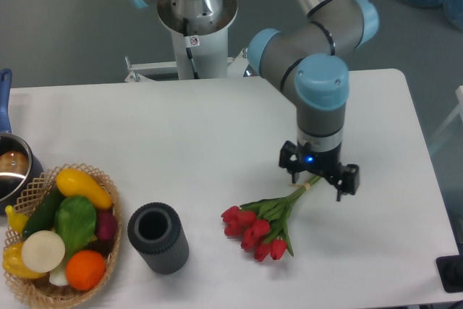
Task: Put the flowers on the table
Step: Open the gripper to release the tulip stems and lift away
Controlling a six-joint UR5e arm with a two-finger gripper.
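Tabletop (pixel 181 128): white, smooth, rounded corners; carries everything below.
Arm (pixel 318 48): grey links with blue caps, reaching down from the top of the view over the right half of the tabletop.
Basket (pixel 108 251): woven, at the front left edge; holds a yellow squash, a green leafy piece, an orange, a white round piece and a dark red one.
Pot (pixel 11 168): metal, at the far left edge, partly cut off, just behind the basket.
Cylinder (pixel 158 238): dark grey, upright, open top; just right of the basket, left of the flowers, apart from both.
Flowers (pixel 260 222): lying flat on the tabletop, front centre-right; red buds toward the cylinder, green leaves in the middle, pale stems running up-right to beneath the pincer.
Pincer (pixel 319 178): pointing down over the stem ends, fingers spread wide, one either side of the stems; not gripping. Whether a finger touches the stems, cannot tell.
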